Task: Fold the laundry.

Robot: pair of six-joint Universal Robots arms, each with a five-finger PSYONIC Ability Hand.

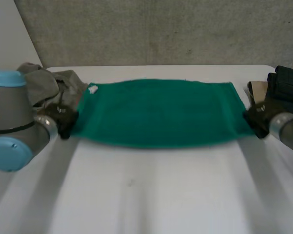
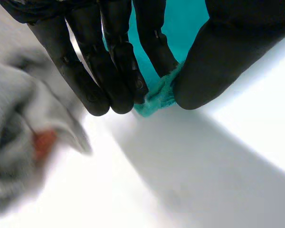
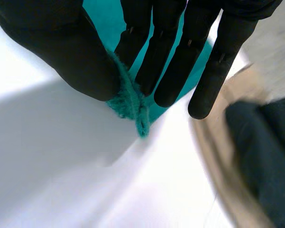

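While the left robot hand (image 1: 63, 121) and right robot hand (image 1: 258, 119) each pinch a corner, the green towel (image 1: 158, 113) spans between them, long axis parallel to the far edge of the worktop (image 1: 136, 195).

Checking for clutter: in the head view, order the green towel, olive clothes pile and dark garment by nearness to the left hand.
1. Green towel: pinched at its corner by the left hand.
2. Olive clothes pile: just behind that hand.
3. Dark garment: across the table, beside the right hand.
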